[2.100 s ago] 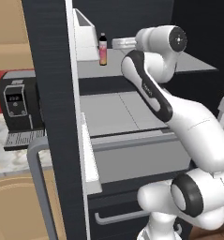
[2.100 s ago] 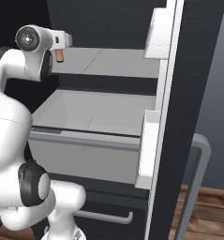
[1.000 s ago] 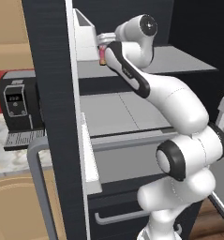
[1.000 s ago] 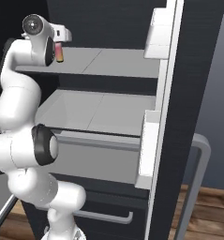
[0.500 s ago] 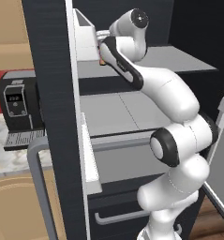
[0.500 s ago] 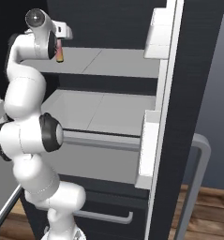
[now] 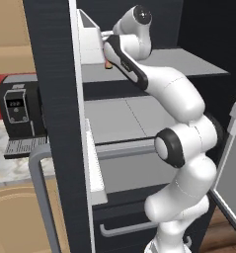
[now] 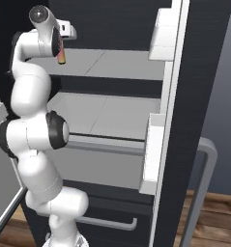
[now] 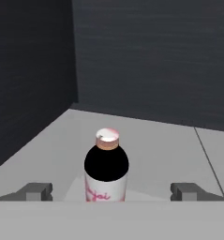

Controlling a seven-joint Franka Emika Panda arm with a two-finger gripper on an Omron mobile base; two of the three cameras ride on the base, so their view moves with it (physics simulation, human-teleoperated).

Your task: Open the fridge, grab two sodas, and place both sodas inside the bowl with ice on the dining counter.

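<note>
One soda bottle stands upright in the lower centre of the hand view, on the grey upper shelf of the open fridge. It has a dark upper body, a pale pink cap and a white label with pink script; its base is cut off by the bottom of that frame. In the left base view just a small orange-pink sliver of the bottle peeps out beneath the robot's hand at the upper centre, the rest hidden by the hand and a white door bin. In the right base view, at the upper left, the arm covers most of the bottle; a slim pink-orange strip shows.

The gripper is spread wide, its two finger tips low at either side of the bottle and apart from it; nothing is pinched. Whether the tips are level with the bottle or short of it is hard to judge.

Two grey shelves show in the fridge, the lower shelf below the first, and one lower drawer handle near the bottom. Two white door bins line the right door. One black coffee machine sits at the left edge of the left base view, partly cut by the fridge's left door
</note>
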